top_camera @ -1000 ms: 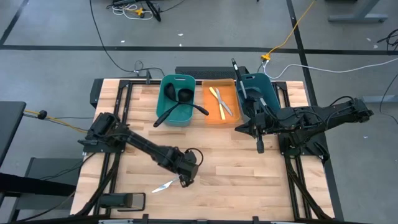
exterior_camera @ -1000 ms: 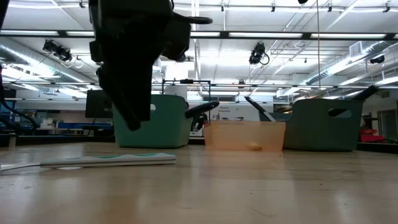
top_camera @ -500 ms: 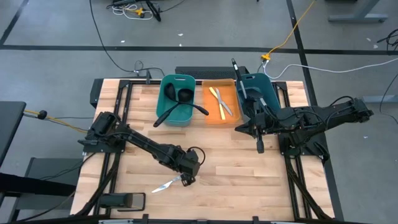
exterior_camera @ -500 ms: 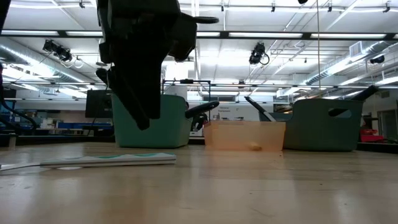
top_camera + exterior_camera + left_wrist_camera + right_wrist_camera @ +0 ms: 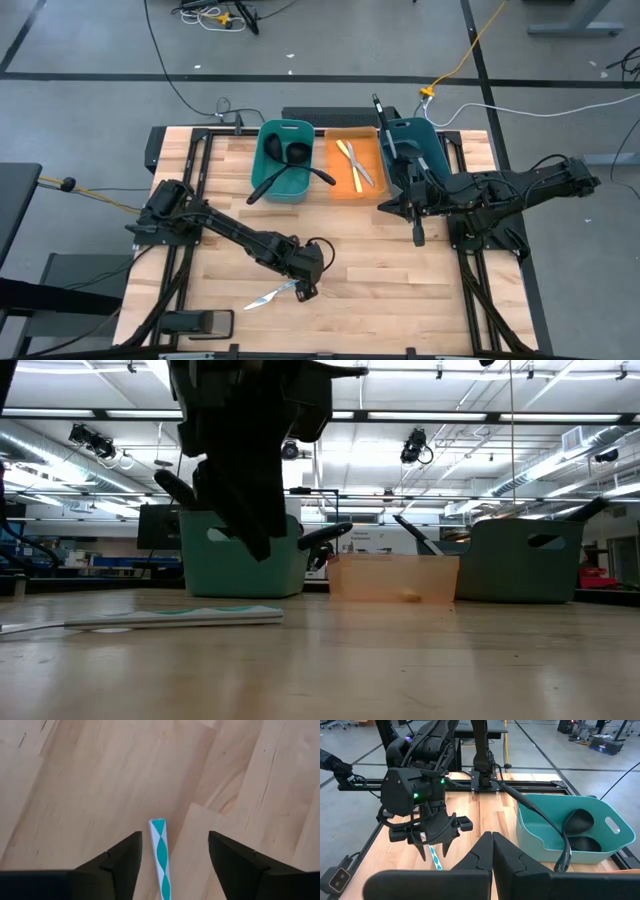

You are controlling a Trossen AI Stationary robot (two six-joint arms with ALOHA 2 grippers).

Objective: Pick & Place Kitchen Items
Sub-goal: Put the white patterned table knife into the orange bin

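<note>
Item: small knife [image 5: 160, 857] with a teal-and-white patterned handle, laid flat on the wooden table [image 5: 360, 270]; its handle end is seen between the spread fingers [image 5: 118, 862] of the left gripper [image 5: 303, 291], which is held just above it, not touching. Right gripper [image 5: 417, 235]: fingers pressed together, nothing pinched, held over the table well apart from the knife. Black ladles [image 5: 288, 153] are kept in the left teal bin [image 5: 262, 160]; two pale-handled knives [image 5: 354, 162] lie in the orange tray [image 5: 337, 186].
</note>
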